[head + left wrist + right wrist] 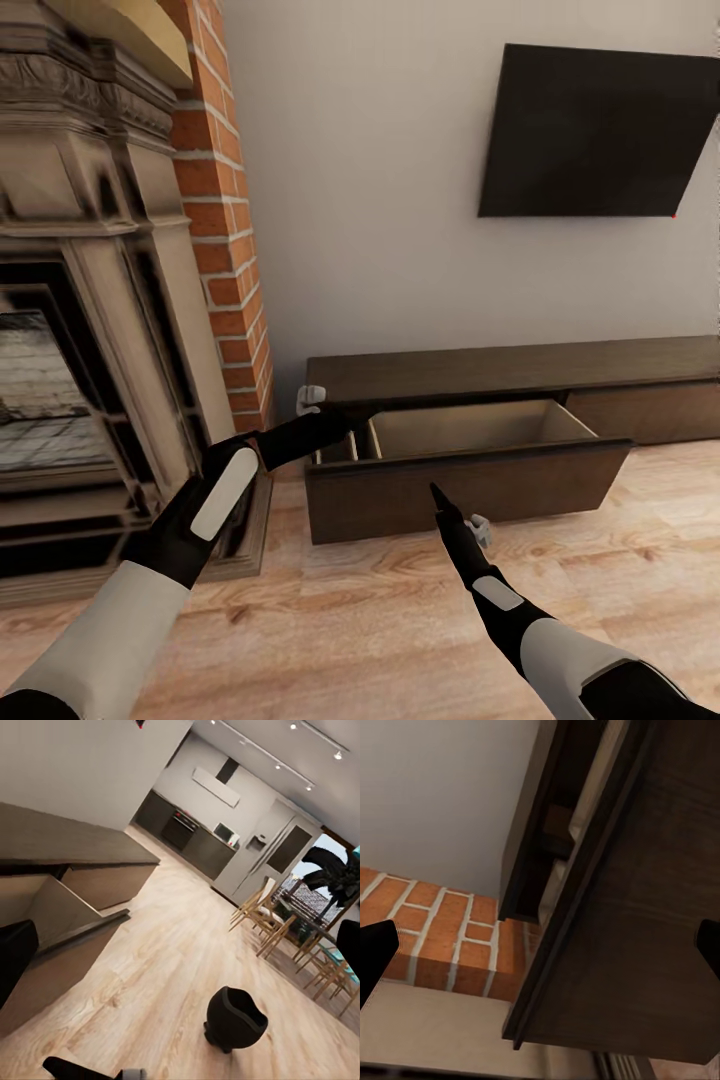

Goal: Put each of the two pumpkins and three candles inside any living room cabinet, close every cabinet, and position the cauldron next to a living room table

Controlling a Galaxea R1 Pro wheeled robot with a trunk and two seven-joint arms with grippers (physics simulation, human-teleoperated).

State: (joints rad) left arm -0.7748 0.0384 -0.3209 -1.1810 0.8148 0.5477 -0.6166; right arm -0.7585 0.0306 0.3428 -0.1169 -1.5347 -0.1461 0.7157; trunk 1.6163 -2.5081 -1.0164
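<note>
The long, low dark-brown cabinet (520, 368) stands against the wall with its left drawer (470, 478) pulled out, pale inside and split by dividers. My left gripper (350, 420) reaches over the drawer's left end. In the left wrist view it (180, 949) is open and holds nothing. My right gripper (438, 493) hovers just in front of the drawer front, also open (540, 945). A brownish shape (557, 821) lies inside the drawer; I cannot tell what it is. The black cauldron (234, 1020) sits on the wooden floor. Pumpkins and candles are out of view.
A stone fireplace (90, 330) and a brick column (225, 220) stand just left of the cabinet. A dark TV (595, 130) hangs on the wall above. Wooden floor (400, 620) stretches toward a kitchen (187, 832) and dining chairs (262, 915).
</note>
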